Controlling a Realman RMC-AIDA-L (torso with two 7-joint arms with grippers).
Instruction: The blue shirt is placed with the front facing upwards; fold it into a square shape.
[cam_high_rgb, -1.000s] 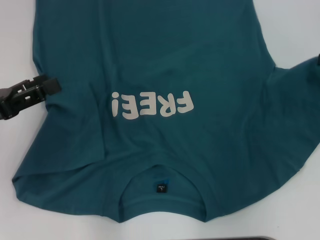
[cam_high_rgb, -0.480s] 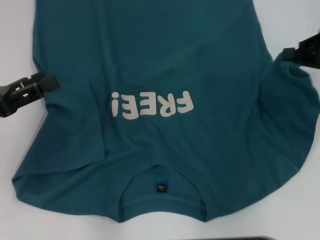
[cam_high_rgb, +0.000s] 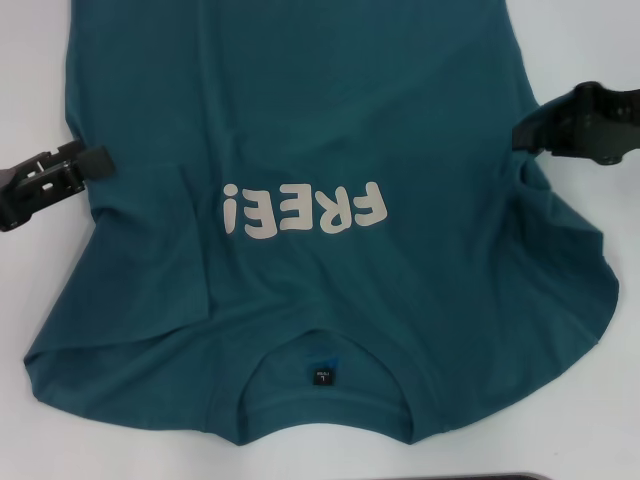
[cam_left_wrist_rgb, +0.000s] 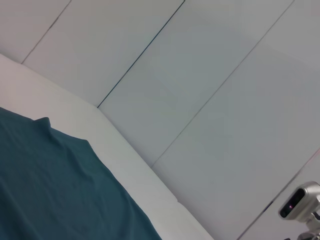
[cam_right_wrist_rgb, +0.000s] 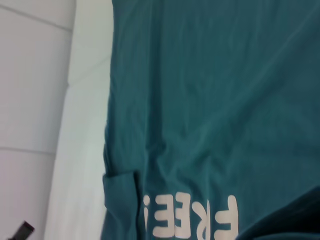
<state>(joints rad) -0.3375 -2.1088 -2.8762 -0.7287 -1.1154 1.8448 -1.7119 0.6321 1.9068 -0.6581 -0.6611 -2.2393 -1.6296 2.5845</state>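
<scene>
White tabletop (cam_high_rgb: 30, 60) formed the work surface, with pale wall panels (cam_left_wrist_rgb: 200, 100) behind it in the left wrist view. Right gripper (cam_high_rgb: 522, 137) was at the shirt's right edge above the sleeve, its dark tip on gathered fabric; whether its jaws were clamped on the cloth could not be told. Left gripper (cam_high_rgb: 95, 162) sat at the shirt's left edge, level with the lettering, tip at the fabric border; the stand of its jaws could not be told either. Blue shirt (cam_high_rgb: 300, 120) lay spread front-up across the table, dark teal, with the collar toward the robot and the hem running out of the head view at the far side. Cream "FREE!" lettering (cam_high_rgb: 303, 211) read upside down in that view. A small dark neck label (cam_high_rgb: 322, 374) showed inside the collar. Left sleeve lay flat with creases; the right sleeve was bunched near the right gripper. Both wrist views showed the walls, and only the left one a grey camera-like device (cam_left_wrist_rgb: 299, 201). Right wrist view showed the chest lettering and a folded sleeve edge at the table's margin.
</scene>
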